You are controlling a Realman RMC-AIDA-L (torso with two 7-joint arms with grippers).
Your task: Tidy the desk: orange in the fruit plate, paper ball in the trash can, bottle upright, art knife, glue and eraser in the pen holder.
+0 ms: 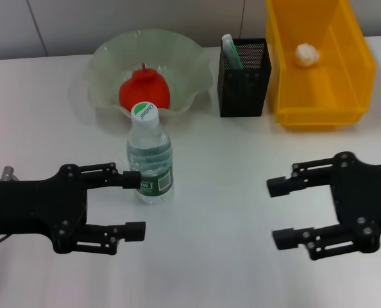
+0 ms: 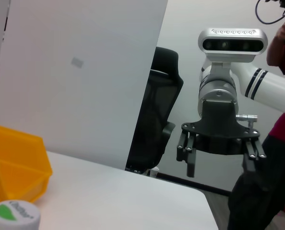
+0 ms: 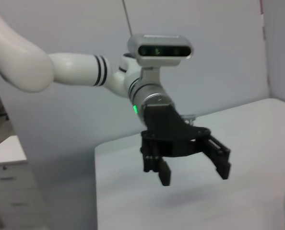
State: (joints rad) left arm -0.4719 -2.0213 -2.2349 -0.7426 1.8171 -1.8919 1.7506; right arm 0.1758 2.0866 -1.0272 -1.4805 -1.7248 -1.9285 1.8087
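White desk, bottle standing upright near the middle, orange in the fruit plate, paper ball in the yellow trash can, pen holder between them, left gripper spread wide beside the bottle, right gripper wide, holding nothing.

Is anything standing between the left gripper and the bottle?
Nothing visible. The left gripper is open just left of the upright bottle, its upper finger at the label. The right gripper hangs open farther right, apart.

Clear plastic bottle, mesh pen holder
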